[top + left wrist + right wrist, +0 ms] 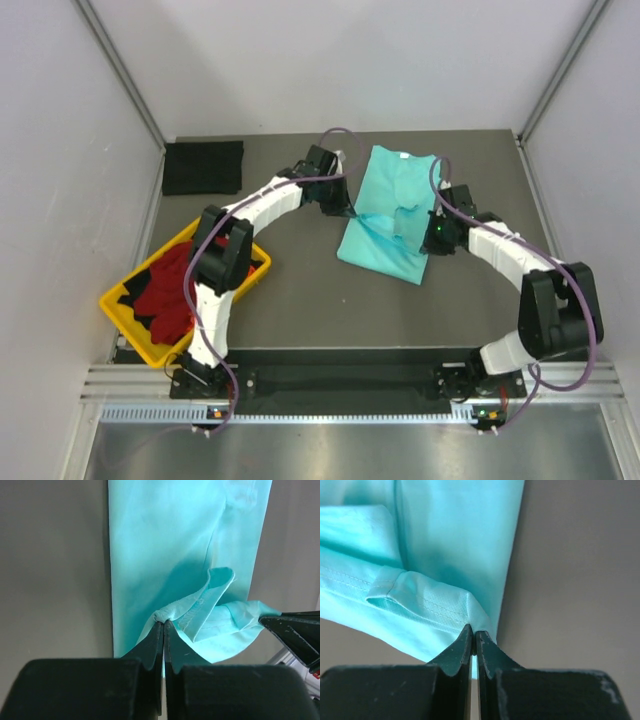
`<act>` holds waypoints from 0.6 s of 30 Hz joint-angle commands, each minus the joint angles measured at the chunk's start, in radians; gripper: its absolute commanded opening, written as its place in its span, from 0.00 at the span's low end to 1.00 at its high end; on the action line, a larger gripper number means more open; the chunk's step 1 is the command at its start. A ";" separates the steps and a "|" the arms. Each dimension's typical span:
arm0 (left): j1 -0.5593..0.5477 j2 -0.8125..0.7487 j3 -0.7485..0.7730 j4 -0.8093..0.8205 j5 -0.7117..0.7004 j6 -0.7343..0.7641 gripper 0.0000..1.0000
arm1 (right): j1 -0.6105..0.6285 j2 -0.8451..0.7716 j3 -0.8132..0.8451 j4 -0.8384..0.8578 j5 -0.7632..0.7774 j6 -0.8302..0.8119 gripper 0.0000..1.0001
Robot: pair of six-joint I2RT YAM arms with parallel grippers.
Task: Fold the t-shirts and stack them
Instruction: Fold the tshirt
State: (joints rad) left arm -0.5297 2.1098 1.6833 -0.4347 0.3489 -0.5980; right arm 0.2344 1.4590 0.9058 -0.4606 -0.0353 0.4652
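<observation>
The mint-teal t-shirt lies as a long folded strip on the dark table at centre right. My left gripper is shut on its left hem corner. My right gripper is shut on its right hem corner. The hem is lifted and sags between them. A folded black t-shirt lies at the far left corner. Red t-shirts and black cloth fill the yellow tray. No orange t-shirt shows.
The yellow tray sits at the left front beside the left arm's base. Grey walls enclose the table on the left, back and right. A metal rail runs along the near edge. The right gripper's finger shows in the left wrist view.
</observation>
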 commanded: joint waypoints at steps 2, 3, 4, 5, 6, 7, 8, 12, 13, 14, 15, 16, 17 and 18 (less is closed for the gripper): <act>0.030 0.073 0.136 0.014 0.027 0.030 0.00 | -0.058 0.050 0.083 0.069 -0.083 -0.069 0.00; 0.034 0.097 0.151 0.017 0.035 0.029 0.00 | -0.072 0.064 0.090 0.082 -0.110 -0.074 0.00; 0.045 0.110 0.165 0.024 0.045 0.026 0.00 | -0.076 0.072 0.096 0.086 -0.123 -0.077 0.00; 0.048 0.121 0.188 0.028 0.058 0.017 0.00 | -0.082 0.077 0.110 0.089 -0.132 -0.080 0.00; 0.054 0.139 0.196 0.049 0.077 0.012 0.00 | -0.092 0.086 0.116 0.095 -0.138 -0.079 0.00; 0.060 0.145 0.203 0.059 0.084 0.009 0.00 | -0.093 0.089 0.123 0.102 -0.153 -0.082 0.00; 0.060 0.151 0.217 0.065 0.088 0.004 0.00 | -0.098 0.095 0.133 0.108 -0.161 -0.085 0.00; 0.069 0.185 0.245 0.111 0.101 -0.002 0.00 | -0.115 0.130 0.171 0.117 -0.190 -0.083 0.00; 0.071 0.191 0.251 0.132 0.111 -0.005 0.00 | -0.121 0.144 0.179 0.117 -0.195 -0.083 0.00; 0.071 0.196 0.262 0.143 0.116 -0.009 0.00 | -0.124 0.149 0.191 0.117 -0.198 -0.086 0.00; 0.071 0.203 0.266 0.154 0.120 -0.011 0.00 | -0.132 0.159 0.197 0.119 -0.199 -0.083 0.00; 0.071 0.208 0.269 0.168 0.119 -0.013 0.00 | -0.136 0.165 0.203 0.120 -0.201 -0.083 0.00; 0.073 0.213 0.276 0.172 0.119 -0.017 0.00 | -0.141 0.170 0.218 0.122 -0.202 -0.085 0.00; 0.073 0.222 0.279 0.178 0.122 -0.022 0.00 | -0.147 0.187 0.225 0.123 -0.202 -0.086 0.00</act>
State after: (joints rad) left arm -0.4606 2.3222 1.9076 -0.3542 0.4393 -0.6075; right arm 0.1127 1.6218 1.0691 -0.3817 -0.2142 0.3992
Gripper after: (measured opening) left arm 0.011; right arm 0.013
